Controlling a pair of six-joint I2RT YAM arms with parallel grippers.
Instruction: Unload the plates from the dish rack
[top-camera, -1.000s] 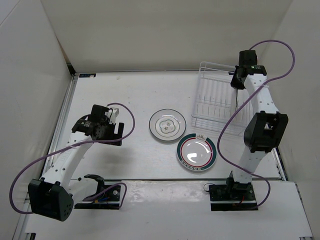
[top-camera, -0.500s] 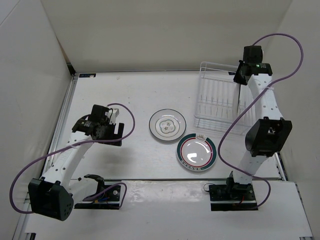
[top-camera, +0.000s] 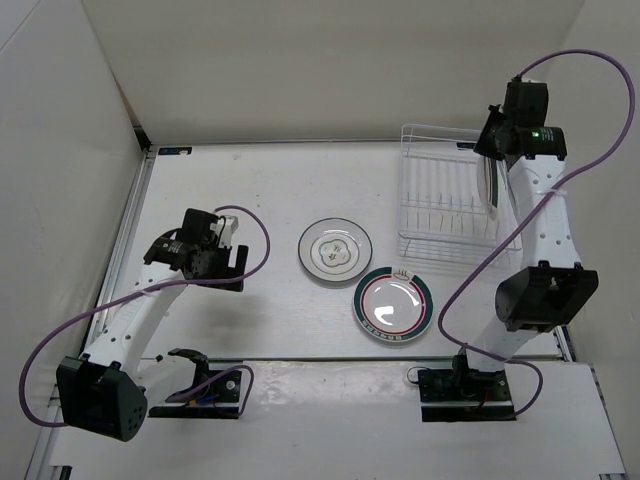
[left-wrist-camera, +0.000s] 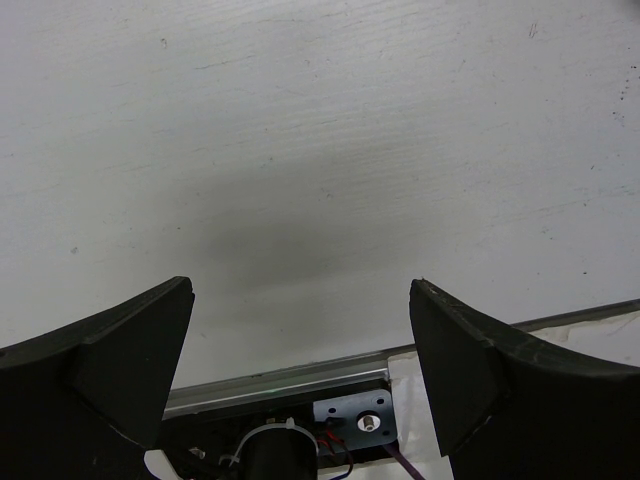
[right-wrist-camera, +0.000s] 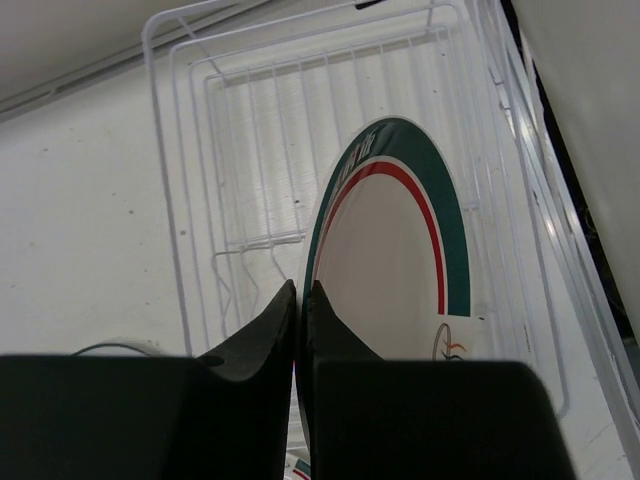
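Observation:
My right gripper (right-wrist-camera: 302, 290) is shut on the rim of a green-rimmed plate (right-wrist-camera: 400, 250) with a red ring. It holds the plate upright over the right side of the white wire dish rack (right-wrist-camera: 240, 150). From above, this plate (top-camera: 493, 185) shows edge-on under the right gripper (top-camera: 492, 150), over the dish rack (top-camera: 450, 200). Two more plates lie flat on the table: a plain one with a flower centre (top-camera: 335, 250) and a green-rimmed one (top-camera: 392, 303). My left gripper (left-wrist-camera: 300, 330) hangs open over bare table, also seen at the left gripper (top-camera: 234, 264) in the top view.
White walls close in the table on the left, back and right. The rack stands close to the right wall. A metal rail (left-wrist-camera: 280, 380) and the arm base run along the near table edge under the left gripper. A purple cable (top-camera: 590, 110) loops beside the right arm.
My right arm has risen and swung toward the right wall, taking the green-rimmed plate up with it. The rack has shifted slightly to the right. The left arm has not moved.

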